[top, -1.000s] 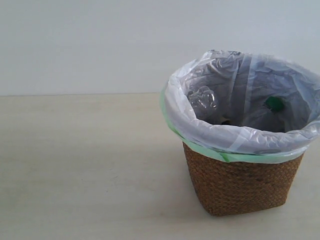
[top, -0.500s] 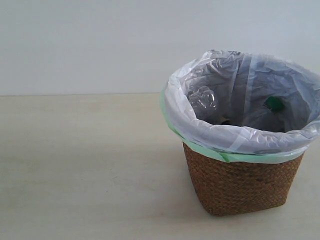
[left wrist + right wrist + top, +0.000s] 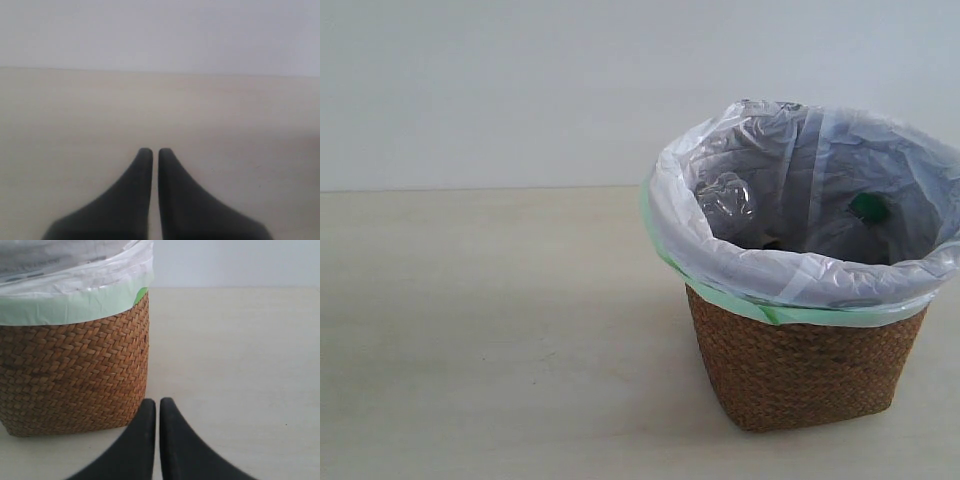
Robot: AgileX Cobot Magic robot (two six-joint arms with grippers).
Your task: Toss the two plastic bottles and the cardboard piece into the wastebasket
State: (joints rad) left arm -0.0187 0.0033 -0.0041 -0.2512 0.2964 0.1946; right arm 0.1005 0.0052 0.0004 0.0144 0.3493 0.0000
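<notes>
The brown wicker wastebasket (image 3: 805,375) stands at the right of the exterior view, lined with a white bag over a green edge. Inside it I see the crumpled end of a clear plastic bottle (image 3: 725,197) and a green cap (image 3: 868,208). The cardboard piece is hidden. Neither arm shows in the exterior view. My left gripper (image 3: 151,151) is shut with nothing in it, over bare table. My right gripper (image 3: 158,401) is shut and holds nothing, well above the table, short of the wastebasket (image 3: 75,375), near its corner.
The pale wooden table (image 3: 480,330) stretches to the left of the wastebasket, with a plain white wall behind it.
</notes>
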